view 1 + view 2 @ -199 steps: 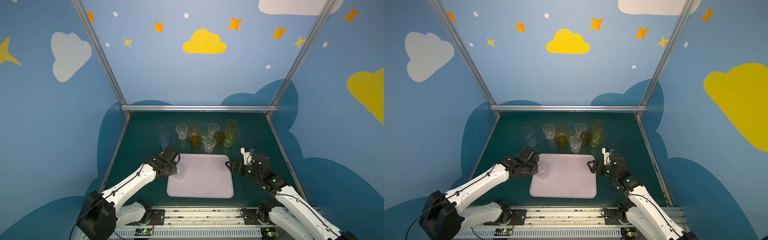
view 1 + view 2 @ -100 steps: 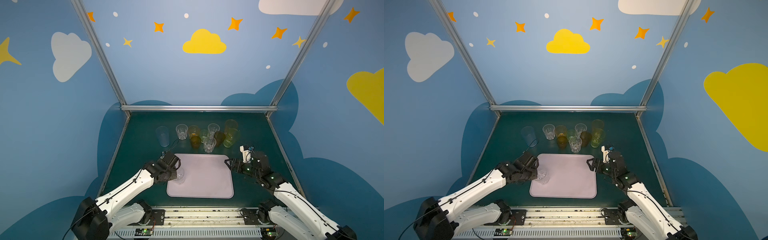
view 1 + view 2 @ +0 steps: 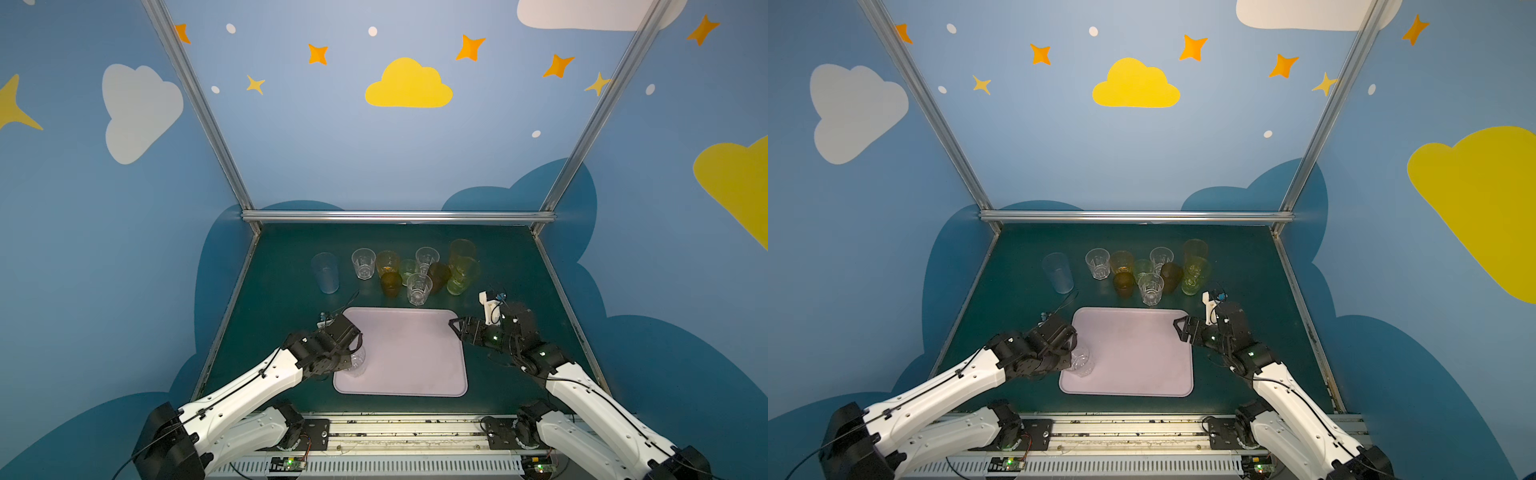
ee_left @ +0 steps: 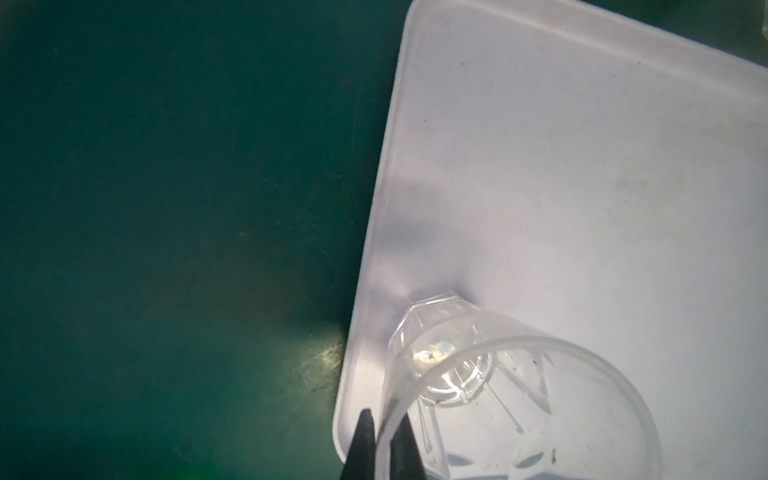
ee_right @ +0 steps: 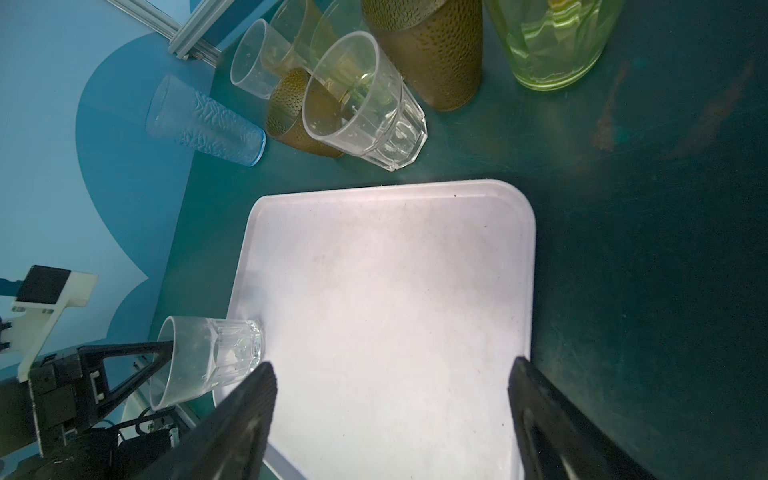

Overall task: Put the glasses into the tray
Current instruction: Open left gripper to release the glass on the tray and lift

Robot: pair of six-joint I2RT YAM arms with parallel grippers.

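Left arm reaches low and forward from the bench's near edge. Left gripper [image 3: 354, 360] fingers [image 4: 365, 449] pinch one wall of a clear glass [image 5: 212, 357]. Right arm elbow-bent; right gripper [image 3: 456, 330] level, fingers spread wide.

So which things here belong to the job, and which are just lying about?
Job: tray; clear glass in left gripper; ten more behind it, pale blue tumbler to yellow-green tumbler.
Just there: metal frame bar; front rail.

Glass [image 3: 356, 365] at tray [image 3: 415, 353] corner, others [image 3: 419, 289] behind
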